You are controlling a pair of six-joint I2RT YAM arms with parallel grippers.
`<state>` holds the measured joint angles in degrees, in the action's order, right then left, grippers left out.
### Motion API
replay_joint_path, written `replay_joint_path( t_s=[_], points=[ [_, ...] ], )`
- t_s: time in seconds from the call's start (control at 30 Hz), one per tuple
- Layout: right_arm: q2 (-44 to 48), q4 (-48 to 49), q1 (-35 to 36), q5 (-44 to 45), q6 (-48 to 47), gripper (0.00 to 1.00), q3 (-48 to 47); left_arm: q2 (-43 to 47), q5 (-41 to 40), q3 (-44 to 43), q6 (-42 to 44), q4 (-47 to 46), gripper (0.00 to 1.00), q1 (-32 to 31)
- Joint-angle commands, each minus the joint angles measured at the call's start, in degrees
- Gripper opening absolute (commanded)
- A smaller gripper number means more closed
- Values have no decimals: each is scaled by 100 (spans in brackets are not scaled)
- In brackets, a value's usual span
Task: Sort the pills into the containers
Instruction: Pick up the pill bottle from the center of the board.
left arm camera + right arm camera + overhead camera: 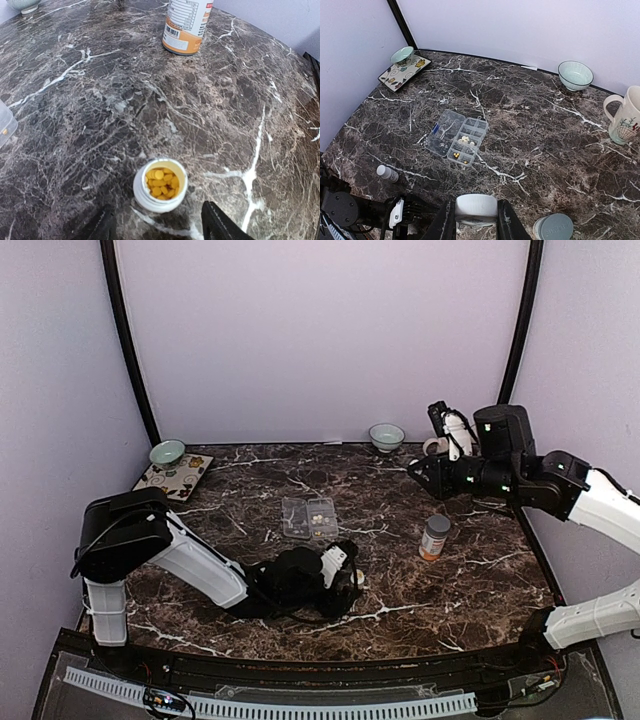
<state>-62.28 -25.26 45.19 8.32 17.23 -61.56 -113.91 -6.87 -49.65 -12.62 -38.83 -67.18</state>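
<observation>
Spread left fingers (220,226) flank open white plastic tablet bottle (160,186), orange labelled bottle (183,30) beyond; right fingers (509,227) clench white ribbed cap (476,207).

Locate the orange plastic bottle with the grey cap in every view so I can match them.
Top external: the orange plastic bottle with grey cap stands right of centre.
Left wrist: the bottle is at the top edge, cap cut off.
Right wrist: the bottle is at bottom right, mostly cap.
Shared landmark: the clear plastic rectangular pill box, left of the bottle throughout.
</observation>
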Motion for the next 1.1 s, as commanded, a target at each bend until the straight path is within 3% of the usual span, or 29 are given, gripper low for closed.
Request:
replay_joint_path(
  t_s=[0.0,0.4,0.63,1.07],
  points=[
    [80,-12,-40,-79,-23,18,21,-277,-395,-209,-135,-574,59,-23],
    [-38,-66,-57,-168,-165,18,-36,-760,-378,-551,-214,-818,56,-27],
    [-69,-76,-80,-198,-213,17,-47,-806,-340,-466,-384,-858,39,-24],
    [-163,-227,-114,-297,-258,17,-110,-688,53,-318,-89,-976,21,-25]
  ],
)
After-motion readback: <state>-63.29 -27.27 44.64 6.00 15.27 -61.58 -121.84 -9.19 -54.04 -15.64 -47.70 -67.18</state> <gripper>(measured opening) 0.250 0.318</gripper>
